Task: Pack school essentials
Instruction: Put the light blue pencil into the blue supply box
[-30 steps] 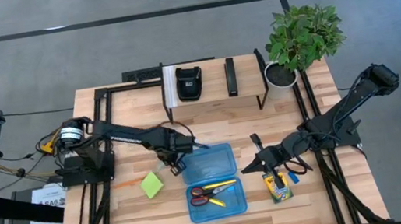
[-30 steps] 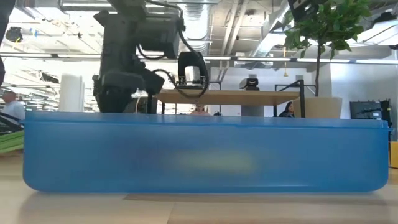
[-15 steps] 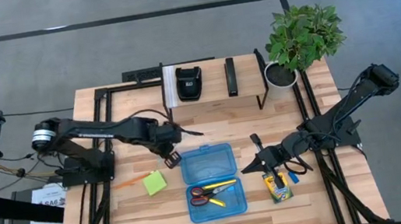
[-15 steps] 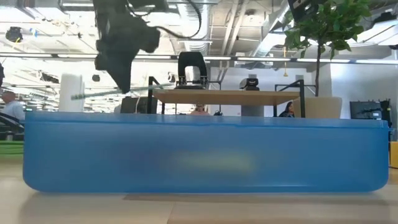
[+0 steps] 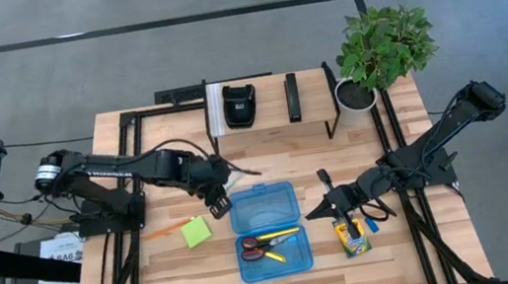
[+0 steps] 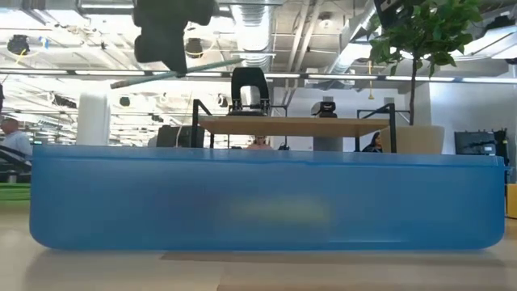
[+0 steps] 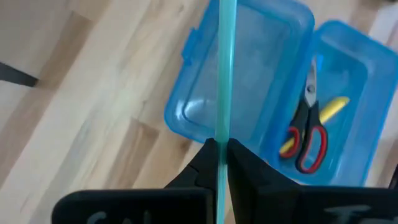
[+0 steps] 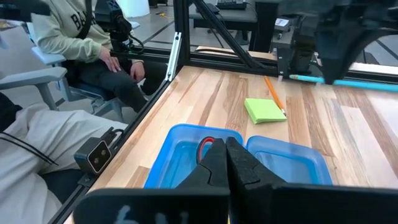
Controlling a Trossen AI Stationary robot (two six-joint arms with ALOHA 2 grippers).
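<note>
My left gripper (image 5: 219,185) hangs above the table, just beyond the far left corner of the open blue case (image 5: 268,230), shut on a teal pencil (image 7: 225,74). The case's base holds red-handled scissors (image 5: 261,248) and a yellow pencil (image 5: 279,234); its lid (image 5: 265,203) lies flat beside the base. A lime-green sticky-note pad (image 5: 195,232) and an orange pencil (image 5: 167,229) lie left of the case. The crayon box (image 5: 350,236) and the small blue eraser (image 5: 373,226) lie to its right. My right gripper (image 5: 312,213) hovers shut over the crayon box, holding nothing. My left gripper pinches the teal pencil's shaft (image 7: 221,134) between its two fingers. The fingers slant down from the table's left and lie across the pencil. The pencil is lifted clear, nearly level, with one end (image 5: 256,171) reaching toward the table's right above the lid's far edge.
A black boxy device (image 5: 239,104) and a slim black bar (image 5: 293,97) sit on the raised shelf at the far edge, with a potted plant (image 5: 382,44) to their right. Black frame rails (image 5: 389,143) border both sides. A seated person (image 8: 81,37) shows beyond the table's near edge.
My left gripper has risen well above the case and drawn back a little toward the table's left and far side, still shut. The teal pencil has gone up with it, from near the lid's far left corner to clear above the case.
</note>
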